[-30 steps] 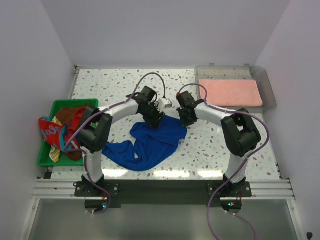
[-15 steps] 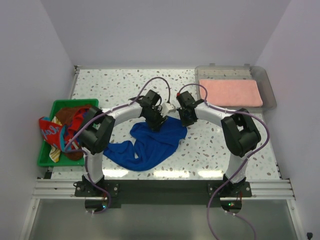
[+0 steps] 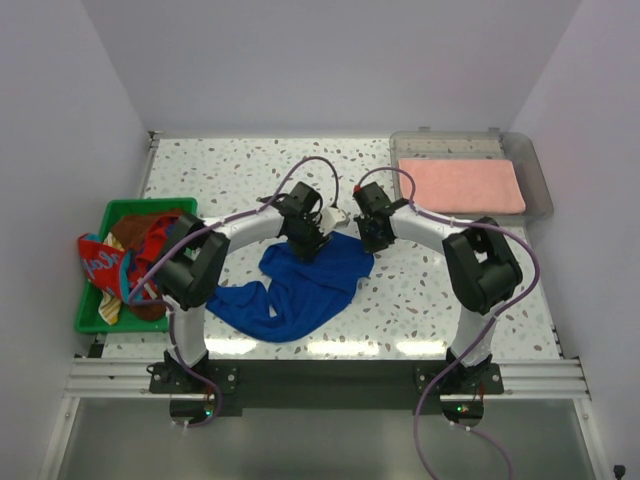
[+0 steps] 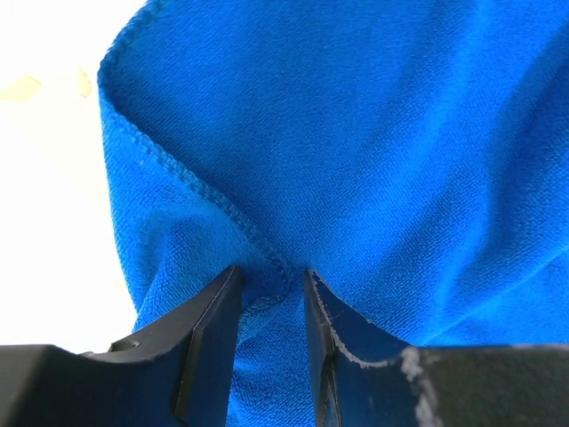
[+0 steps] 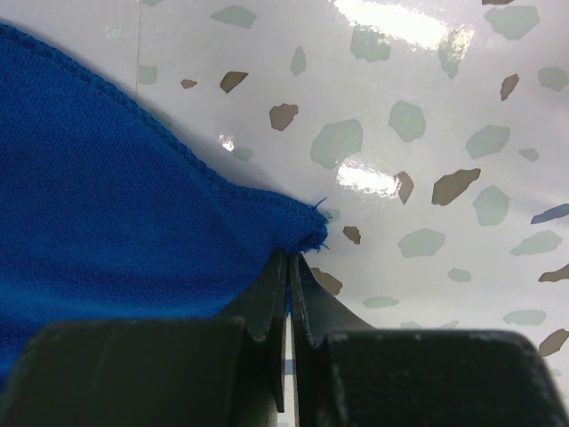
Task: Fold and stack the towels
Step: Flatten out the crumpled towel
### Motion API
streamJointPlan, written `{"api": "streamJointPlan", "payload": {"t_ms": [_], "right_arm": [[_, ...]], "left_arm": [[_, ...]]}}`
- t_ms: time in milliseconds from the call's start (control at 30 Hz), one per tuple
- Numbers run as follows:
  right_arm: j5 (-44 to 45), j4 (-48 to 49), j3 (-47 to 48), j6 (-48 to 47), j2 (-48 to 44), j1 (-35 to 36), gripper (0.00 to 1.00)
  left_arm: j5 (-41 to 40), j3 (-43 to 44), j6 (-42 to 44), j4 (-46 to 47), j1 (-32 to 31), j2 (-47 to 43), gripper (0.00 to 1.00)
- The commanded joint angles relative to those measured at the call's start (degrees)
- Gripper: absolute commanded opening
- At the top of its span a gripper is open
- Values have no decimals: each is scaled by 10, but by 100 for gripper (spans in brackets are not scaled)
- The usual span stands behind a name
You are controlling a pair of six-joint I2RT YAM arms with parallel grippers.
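A royal blue towel (image 3: 300, 285) lies crumpled on the speckled table between the two arms. My left gripper (image 3: 312, 243) is down on its far edge. In the left wrist view its jaws (image 4: 271, 280) stand a little apart, open, with a bunched fold of the hem (image 4: 267, 267) between them. My right gripper (image 3: 370, 240) is shut on the towel's far right corner (image 5: 302, 222), lying low on the table (image 5: 427, 133). A folded salmon pink towel (image 3: 462, 185) lies in the clear tray (image 3: 535, 170).
A green basket (image 3: 120, 210) at the left edge holds several loose towels, among them a red one with blue and white pattern (image 3: 100, 265) hanging over its rim and a brown one (image 3: 135, 230). White walls close in on three sides.
My left gripper has barely moved at the blue towel's far edge, and its jaws have narrowed around the hem. The right gripper has stayed put.
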Motion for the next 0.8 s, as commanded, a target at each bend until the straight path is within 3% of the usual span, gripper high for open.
{"api": "streamJointPlan", "payload": {"t_ms": [0,233,767], "right_arm": [[-5,-18,-18,7,-9,-3,0],[-4,-18,-22,7,-13,-3,0],[-2,-20,-22,7,-16,-3,0]], "left_arm": [[-29,-12,3,11,0,-28,39],[-67,-25,-21,51,0,-64,51],[4,-16,-14,7,-6,-28,43]]}}
